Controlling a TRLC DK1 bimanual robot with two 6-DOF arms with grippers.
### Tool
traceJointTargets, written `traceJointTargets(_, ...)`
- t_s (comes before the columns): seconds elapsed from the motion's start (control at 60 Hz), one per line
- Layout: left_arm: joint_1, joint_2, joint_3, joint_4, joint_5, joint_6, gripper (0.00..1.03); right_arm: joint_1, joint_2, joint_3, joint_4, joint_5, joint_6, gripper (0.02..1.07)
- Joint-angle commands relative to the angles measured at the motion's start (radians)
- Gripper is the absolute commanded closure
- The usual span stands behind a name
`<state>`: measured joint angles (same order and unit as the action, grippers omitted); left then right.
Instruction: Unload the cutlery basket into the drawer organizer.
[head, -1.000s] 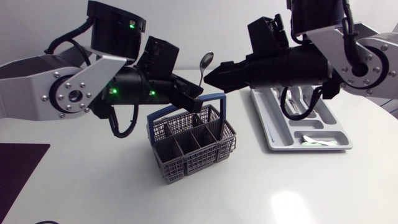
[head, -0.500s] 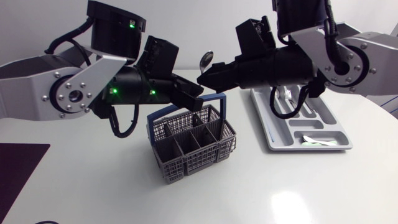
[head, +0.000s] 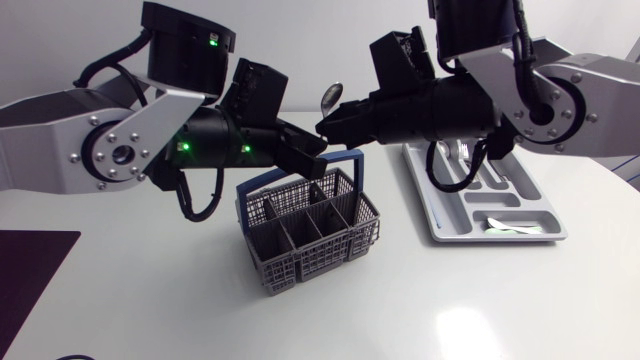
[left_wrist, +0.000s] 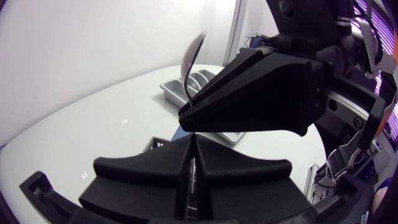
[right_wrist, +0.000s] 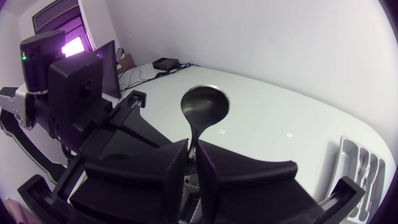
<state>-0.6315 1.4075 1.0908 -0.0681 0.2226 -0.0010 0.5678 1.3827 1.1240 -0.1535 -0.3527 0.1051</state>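
Observation:
A metal spoon (head: 331, 97) stands upright above the grey cutlery basket (head: 305, 225) with the blue handle. My left gripper (head: 318, 150) is shut on the lower end of its stem. My right gripper (head: 325, 122) comes in from the other side and is shut on the stem just below the bowl. In the right wrist view the spoon bowl (right_wrist: 205, 107) rises right above my right gripper (right_wrist: 194, 152), with the stem pinched between its fingers. The left wrist view shows the spoon (left_wrist: 196, 53) running up from my left gripper (left_wrist: 191, 149) past the right gripper's black wedge fingers (left_wrist: 261, 93).
The grey drawer organizer (head: 440, 215) lies to the right of the basket, with some cutlery in its compartments and partly hidden by my right arm. A dark mat (head: 30, 270) lies at the table's near left corner.
My right arm moved left toward the spoon and its fingers closed onto the stem. The left arm and the spoon stayed in place.

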Motion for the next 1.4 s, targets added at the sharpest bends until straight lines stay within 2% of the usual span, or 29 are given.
traceJointTargets(0.0, -0.01, 0.016, -0.012, 0.019, -0.002, -0.021, 1.0, 0.006, 0.016, 0.014, 0.011, -0.005, 0.015, 1.0)
traceJointTargets(0.217, -0.011, 0.013, -0.016, 0.024, -0.002, -0.021, 1.0, 0.014, 0.007, 0.003, 0.011, -0.009, -0.004, 1.01)
traceJointTargets(0.267, -0.011, 0.01, -0.016, 0.024, -0.002, -0.021, 0.96, 0.014, 0.006, 0.002, 0.012, -0.009, -0.005, 1.01)
traceJointTargets(0.367, -0.011, 0.001, -0.022, 0.022, -0.002, -0.01, 0.79, 0.006, 0.001, -0.001, 0.014, -0.012, -0.007, 1.01)
traceJointTargets(0.45, -0.011, -0.01, -0.025, 0.002, -0.002, -0.001, 0.55, 0.0, -0.007, -0.004, 0.017, -0.015, -0.008, 1.01)
traceJointTargets(0.467, -0.011, -0.01, -0.025, 0.001, -0.002, 0.002, 0.52, -0.002, -0.007, -0.004, 0.017, -0.015, -0.008, 1.01)
traceJointTargets(0.483, -0.011, -0.015, -0.025, -0.01, -0.002, 0.013, 0.46, -0.003, -0.007, -0.006, 0.017, -0.015, -0.008, 1.01)
traceJointTargets(0.55, -0.011, -0.024, -0.023, -0.039, -0.003, 0.039, 0.3, -0.013, -0.014, -0.01, 0.017, -0.019, -0.008, 1.01)
traceJointTargets(0.683, 0.013, -0.068, -0.031, -0.099, -0.005, 0.095, 0.16, -0.052, -0.05, -0.023, 0.011, -0.037, -0.01, 1.01)
traceJointTargets(0.8, 0.049, -0.119, -0.063, -0.136, -0.005, 0.147, 0.11, -0.121, -0.091, -0.041, -0.015, -0.088, -0.031, 1.01)
traceJointTargets(1.0, 0.185, -0.234, -0.131, -0.205, -0.005, 0.243, 0.08, -0.319, -0.148, -0.073, -0.139, -0.216, -0.202, 1.01)
traceJointTargets(1.167, 0.276, -0.272, -0.183, -0.229, -0.005, 0.277, 0.07, -0.539, -0.151, -0.07, -0.33, -0.341, -0.481, 1.01)
traceJointTargets(1.383, 0.302, -0.305, -0.246, -0.231, -0.003, 0.285, 0.07, -0.761, -0.103, -0.107, -0.532, -0.368, -0.952, 0.99)
